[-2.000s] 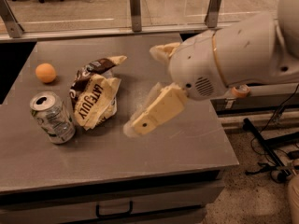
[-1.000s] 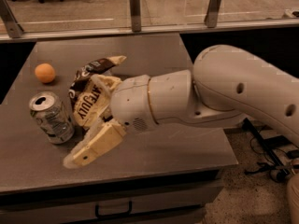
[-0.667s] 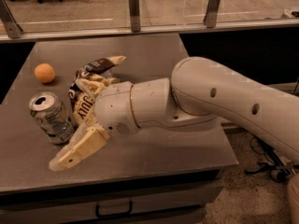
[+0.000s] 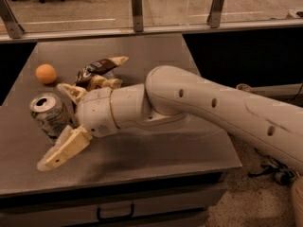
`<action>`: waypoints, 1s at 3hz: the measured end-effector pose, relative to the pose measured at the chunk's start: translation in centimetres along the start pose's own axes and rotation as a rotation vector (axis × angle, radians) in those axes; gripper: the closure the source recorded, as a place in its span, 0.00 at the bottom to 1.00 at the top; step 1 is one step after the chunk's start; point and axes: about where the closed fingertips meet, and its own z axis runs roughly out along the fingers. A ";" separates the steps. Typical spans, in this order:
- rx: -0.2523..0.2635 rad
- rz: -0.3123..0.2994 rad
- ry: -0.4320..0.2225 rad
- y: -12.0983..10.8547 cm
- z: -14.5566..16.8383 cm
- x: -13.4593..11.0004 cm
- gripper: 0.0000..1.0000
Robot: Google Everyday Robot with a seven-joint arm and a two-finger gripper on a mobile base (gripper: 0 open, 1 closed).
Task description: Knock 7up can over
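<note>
Silver 7up can (image 4: 49, 118) — upright, between gripper (image 4: 51, 126) fingers (image 4: 66, 148)

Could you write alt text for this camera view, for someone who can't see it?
A white robot arm reaches left across a grey table, its open gripper right beside an upright 7up can. A snack bag and an orange ball lie behind them.

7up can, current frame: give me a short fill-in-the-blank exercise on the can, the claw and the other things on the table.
1. The 7up can stands ___ on the table.
2. The claw, right beside the can, has its fingers ___.
3. The ball behind the can is ___ in colour.
4. The snack bag is partly hidden by the robot's ___.
Missing words: upright; open; orange; arm.
</note>
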 end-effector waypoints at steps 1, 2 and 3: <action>-0.028 -0.001 0.002 0.1 2.0 1.0 0.18; -0.056 -0.008 0.003 0.2 3.2 1.3 0.40; -0.066 -0.018 0.009 -0.1 3.9 1.2 0.65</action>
